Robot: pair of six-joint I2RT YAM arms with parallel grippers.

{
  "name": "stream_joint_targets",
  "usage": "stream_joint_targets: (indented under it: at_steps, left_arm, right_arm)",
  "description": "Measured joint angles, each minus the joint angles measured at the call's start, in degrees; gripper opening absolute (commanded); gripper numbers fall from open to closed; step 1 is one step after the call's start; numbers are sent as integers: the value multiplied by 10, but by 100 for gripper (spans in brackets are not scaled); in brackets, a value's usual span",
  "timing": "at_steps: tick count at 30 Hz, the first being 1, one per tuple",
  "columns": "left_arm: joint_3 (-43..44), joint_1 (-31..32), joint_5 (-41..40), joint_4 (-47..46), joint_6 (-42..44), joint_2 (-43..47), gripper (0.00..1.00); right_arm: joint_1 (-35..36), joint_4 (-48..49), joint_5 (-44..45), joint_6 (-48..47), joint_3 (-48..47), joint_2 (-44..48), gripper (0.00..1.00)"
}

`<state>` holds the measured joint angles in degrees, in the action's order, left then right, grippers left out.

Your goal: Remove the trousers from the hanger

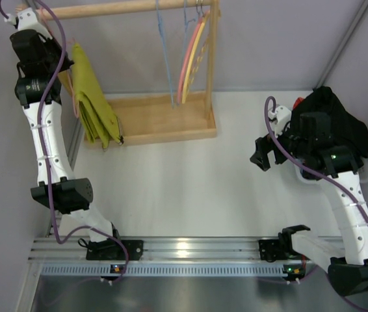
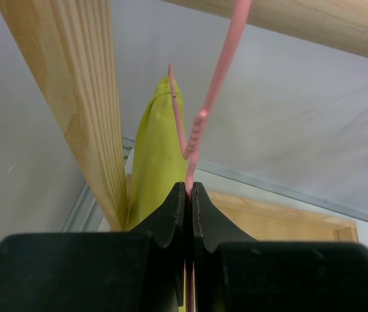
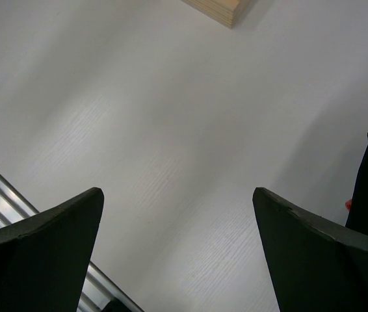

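Note:
The mustard yellow-green trousers [image 1: 94, 104] hang folded over the thin pink wire hanger at the left end of the wooden rack. In the left wrist view the trousers [image 2: 155, 162] hang just behind the pink hanger [image 2: 213, 97], whose wire runs up towards the rod. My left gripper [image 2: 190, 185] is shut on the hanger's wire below its twisted neck; from above it [image 1: 65, 66] sits high beside the top of the trousers. My right gripper [image 1: 260, 156] is open and empty, hovering over the white table [image 3: 177, 195], far from the rack.
The wooden rack has a top rod [image 1: 119, 8], a right post [image 1: 211, 58] and a base board [image 1: 164, 120]. Blue wire hangers [image 1: 166, 58] and pink-and-yellow hangers [image 1: 194, 62] hang at its right end. A black clothing heap [image 1: 340, 123] lies behind the right arm.

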<state>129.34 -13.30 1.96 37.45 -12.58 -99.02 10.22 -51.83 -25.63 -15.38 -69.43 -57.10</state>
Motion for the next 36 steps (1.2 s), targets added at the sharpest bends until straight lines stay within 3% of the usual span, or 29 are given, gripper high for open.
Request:
stream_joint_targets:
  at_steps: [19, 30, 36]
  left_arm:
    - [27, 21, 35, -16, -39, 31, 0]
    - [-196, 22, 108, -42, -139, 237, 0]
    - [-253, 22, 129, -23, -175, 311, 0]
  right_arm:
    - [0, 5, 0, 2, 0, -1, 99]
    - [12, 75, -26, -4, 0, 15, 99]
    - [90, 185, -12, 27, 0, 16, 99]
